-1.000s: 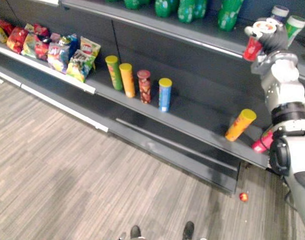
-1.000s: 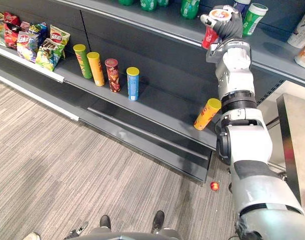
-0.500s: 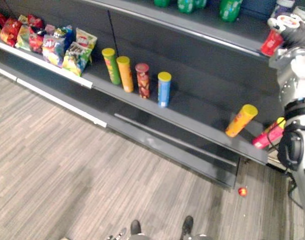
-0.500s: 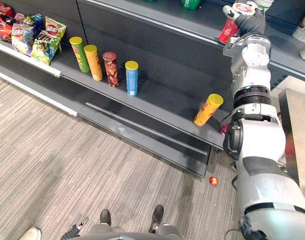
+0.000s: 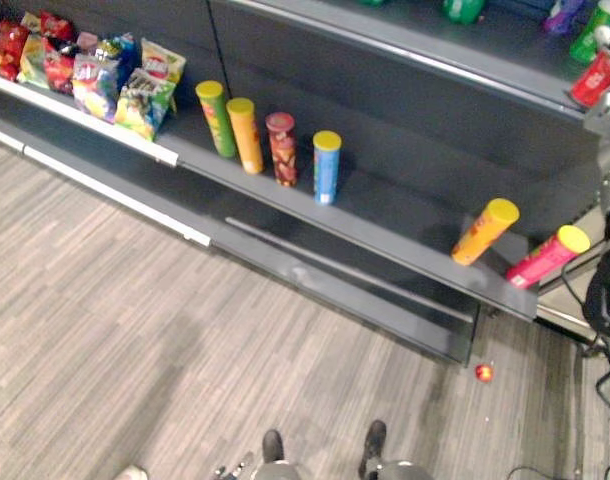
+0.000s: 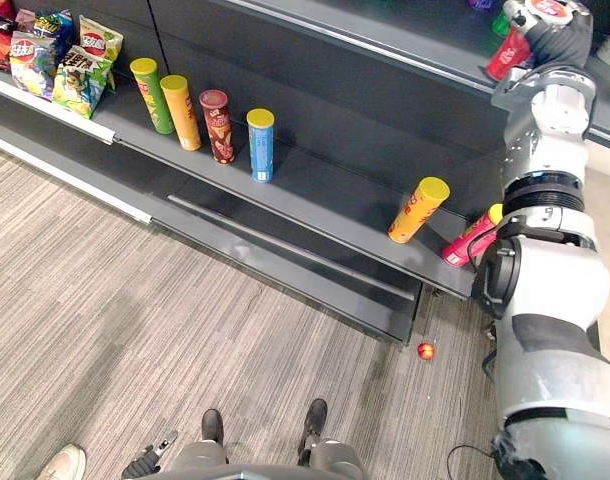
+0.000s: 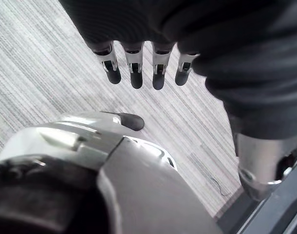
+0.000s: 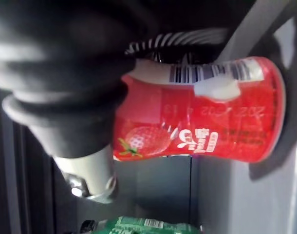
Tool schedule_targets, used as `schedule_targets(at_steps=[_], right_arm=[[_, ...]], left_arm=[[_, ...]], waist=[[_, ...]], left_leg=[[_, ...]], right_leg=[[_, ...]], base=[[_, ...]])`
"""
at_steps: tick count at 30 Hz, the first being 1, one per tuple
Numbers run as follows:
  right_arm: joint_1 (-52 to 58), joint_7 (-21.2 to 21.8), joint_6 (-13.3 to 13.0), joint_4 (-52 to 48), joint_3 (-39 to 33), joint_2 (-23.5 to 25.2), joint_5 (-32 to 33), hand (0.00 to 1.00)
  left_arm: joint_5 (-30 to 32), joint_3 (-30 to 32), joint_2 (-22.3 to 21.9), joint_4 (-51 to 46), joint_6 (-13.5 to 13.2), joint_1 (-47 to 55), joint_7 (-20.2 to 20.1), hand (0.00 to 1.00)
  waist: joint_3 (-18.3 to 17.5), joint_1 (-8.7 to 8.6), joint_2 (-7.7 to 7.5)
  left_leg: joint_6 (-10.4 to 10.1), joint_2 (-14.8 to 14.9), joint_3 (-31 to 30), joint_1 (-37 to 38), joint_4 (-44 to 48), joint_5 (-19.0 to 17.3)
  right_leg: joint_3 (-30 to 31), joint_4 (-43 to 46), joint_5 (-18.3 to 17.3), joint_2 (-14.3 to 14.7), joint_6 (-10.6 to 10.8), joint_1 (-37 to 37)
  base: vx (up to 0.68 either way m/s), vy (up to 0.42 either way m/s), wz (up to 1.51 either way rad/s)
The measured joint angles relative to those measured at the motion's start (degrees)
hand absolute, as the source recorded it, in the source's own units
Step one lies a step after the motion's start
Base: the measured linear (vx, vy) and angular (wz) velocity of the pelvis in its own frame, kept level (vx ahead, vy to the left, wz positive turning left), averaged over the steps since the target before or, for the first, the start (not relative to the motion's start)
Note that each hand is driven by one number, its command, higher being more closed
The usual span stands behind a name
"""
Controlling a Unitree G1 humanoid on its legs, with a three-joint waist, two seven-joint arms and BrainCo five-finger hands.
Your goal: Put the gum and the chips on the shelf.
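Red plastic gum tub with a strawberry label clasped in the curled fingers of the right hand, at the front of the upper dark grey metal shelf, far right; on the lower shelf below, an orange cardboard chips tube with a yellow lid leans tilted near a pink tube; left hand hangs straight-fingered, empty, over striped grey carpet.

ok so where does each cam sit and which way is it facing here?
Left eye view: head, looking down at the lower shelf and floor; red gum tub at its edge.
Right eye view: same head, slightly offset; right arm raised, right hand curled round the tub.
Left wrist view: on the left wrist, looking past the relaxed left hand to the floor.
Right wrist view: on the right wrist, close on the tub.
Shared: both eyes and the right wrist see the tub; left wrist and eyes share floor.
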Motion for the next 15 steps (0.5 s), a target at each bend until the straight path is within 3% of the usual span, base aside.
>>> schedule_targets(at_steps=[15], right_arm=[[-2.64, -1.39, -1.80, -0.34, -1.06, -0.81, 0.01, 1.00]], left_arm=[[-0.23, -1.65, 0.35, -0.67, -0.09, -1.49, 1.26, 0.00]], waist=[[1.80, -0.62, 0.33]], left_leg=[[0.81, -0.17, -1.61, -2.38, 0.00, 1.01]], right_leg=[[-0.81, 1.17, 0.18, -0.43, 0.25, -2.83]], base=[[0.03, 0.001, 0.02]])
